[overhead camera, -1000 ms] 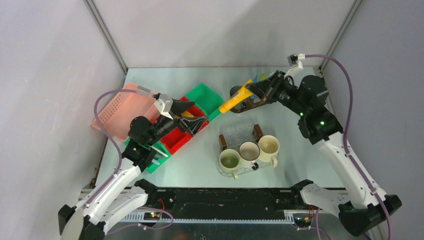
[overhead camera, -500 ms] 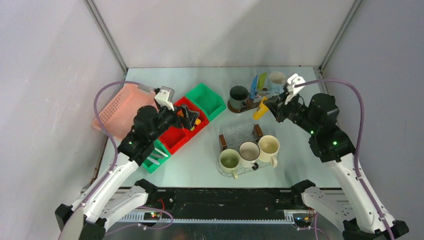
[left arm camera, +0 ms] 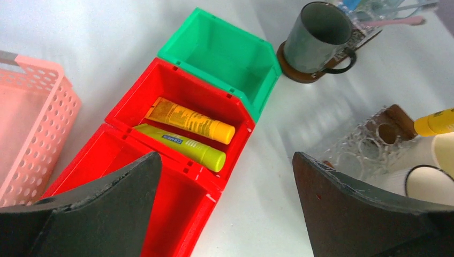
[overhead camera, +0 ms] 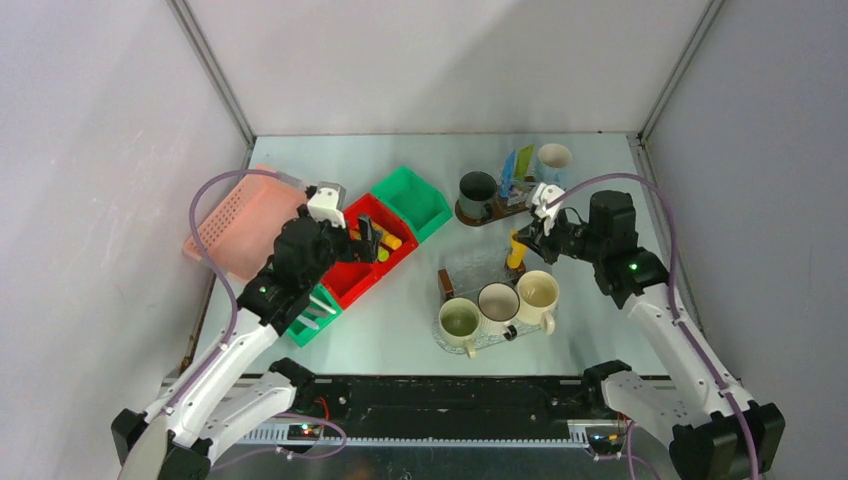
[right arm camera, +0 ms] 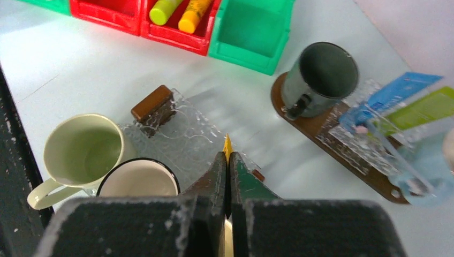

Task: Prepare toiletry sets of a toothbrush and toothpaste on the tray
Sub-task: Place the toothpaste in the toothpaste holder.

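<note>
My right gripper (overhead camera: 526, 232) is shut on a yellow-orange toothpaste tube (overhead camera: 516, 252) that hangs upright over the clear tray (overhead camera: 480, 262), just behind the cream mug (overhead camera: 538, 290). In the right wrist view only the tube's crimped end (right arm camera: 227, 144) shows past the closed fingers. A greenish-cream mug (overhead camera: 459, 322) and a black-rimmed white mug (overhead camera: 497, 302) stand beside it on the tray's near edge. My left gripper (left arm camera: 226, 160) is open and empty above the red bin (left arm camera: 134, 96), which holds an orange tube (left arm camera: 190, 120) and a yellow-green tube (left arm camera: 182, 146).
At the back, a brown tray carries a dark mug (overhead camera: 478, 190), a pale blue mug (overhead camera: 553, 158), and blue (right arm camera: 396, 91) and green (right arm camera: 423, 107) tubes. A green bin (overhead camera: 412, 198) and pink basket (overhead camera: 240, 215) flank the red bins. A small green bin (overhead camera: 312, 318) holds pale toothbrushes.
My right arm has carried the yellow-orange tube from beside the dark mug toward me to the clear tray, turning it upright. The left gripper drew back slightly over the red bins, still open.
</note>
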`<state>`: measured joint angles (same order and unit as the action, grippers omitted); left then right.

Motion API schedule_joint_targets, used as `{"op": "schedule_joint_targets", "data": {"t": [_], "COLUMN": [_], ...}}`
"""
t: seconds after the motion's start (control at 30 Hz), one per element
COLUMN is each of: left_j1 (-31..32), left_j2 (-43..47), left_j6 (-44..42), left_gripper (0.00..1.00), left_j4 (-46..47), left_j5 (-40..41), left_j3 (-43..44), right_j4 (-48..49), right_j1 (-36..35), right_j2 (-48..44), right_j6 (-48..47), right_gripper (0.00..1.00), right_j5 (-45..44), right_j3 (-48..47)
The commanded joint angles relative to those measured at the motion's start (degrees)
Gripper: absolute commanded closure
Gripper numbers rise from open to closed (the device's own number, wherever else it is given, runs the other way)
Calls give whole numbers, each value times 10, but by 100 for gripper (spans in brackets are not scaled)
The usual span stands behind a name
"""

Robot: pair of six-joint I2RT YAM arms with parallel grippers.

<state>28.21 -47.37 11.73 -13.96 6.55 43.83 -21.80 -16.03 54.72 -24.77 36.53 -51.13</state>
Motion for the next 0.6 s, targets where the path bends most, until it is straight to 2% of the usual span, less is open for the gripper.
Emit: {"op": "schedule_joint_targets", "data": {"t": [0.0, 0.2, 0.57], "left_j1": [1, 1, 1], "left_j2": [20, 21, -1], "left_j6": [-39, -57, -60], "left_gripper": [0, 0, 0], "left_j4": [44, 78, 106], "left_j5": [36, 52, 56], "left_j3": [-27, -51, -65], "right_j4": [122, 131, 185], "right_j1": [6, 7, 15], "right_j2": [11, 36, 52], "right_j6": [-19, -54, -52], "right_gripper": [100, 100, 100], "right_j5": [91, 93, 82], "right_j3": [38, 59, 95]}}
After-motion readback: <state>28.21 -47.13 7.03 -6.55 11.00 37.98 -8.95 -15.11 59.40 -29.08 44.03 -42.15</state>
